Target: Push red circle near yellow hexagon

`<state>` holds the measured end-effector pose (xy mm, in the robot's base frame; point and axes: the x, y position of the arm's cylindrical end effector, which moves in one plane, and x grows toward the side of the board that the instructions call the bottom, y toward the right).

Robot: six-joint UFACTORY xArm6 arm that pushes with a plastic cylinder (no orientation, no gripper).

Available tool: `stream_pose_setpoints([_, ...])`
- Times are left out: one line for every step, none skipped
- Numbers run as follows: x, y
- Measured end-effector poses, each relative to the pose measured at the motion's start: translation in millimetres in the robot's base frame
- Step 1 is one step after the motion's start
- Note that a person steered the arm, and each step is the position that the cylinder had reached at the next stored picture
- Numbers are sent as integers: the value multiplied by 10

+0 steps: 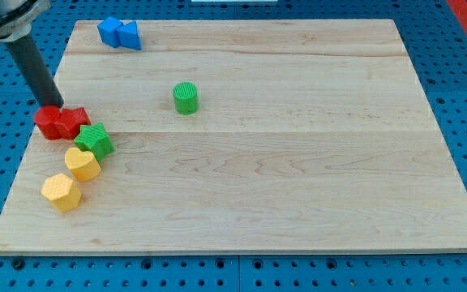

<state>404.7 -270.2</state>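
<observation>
The red circle (49, 122) lies near the board's left edge, touching a red star (74, 120) on its right. The yellow hexagon (61, 192) sits lower down at the view's left. My tip (53, 106) rests against the top edge of the red circle, with the dark rod rising toward the view's top left. Between the red blocks and the hexagon lie a green star (96, 140) and a yellow heart-like block (82, 163).
A green cylinder (186, 97) stands near the board's middle top. Two blue blocks (119, 33) sit together at the view's top left. The wooden board (298, 162) lies on a blue pegboard surface.
</observation>
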Motion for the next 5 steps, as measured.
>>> stream_pose_setpoints([253, 0])
stream_pose_setpoints([435, 0])
stream_pose_setpoints([617, 0])
stream_pose_setpoints([780, 6])
stream_pose_setpoints([855, 9])
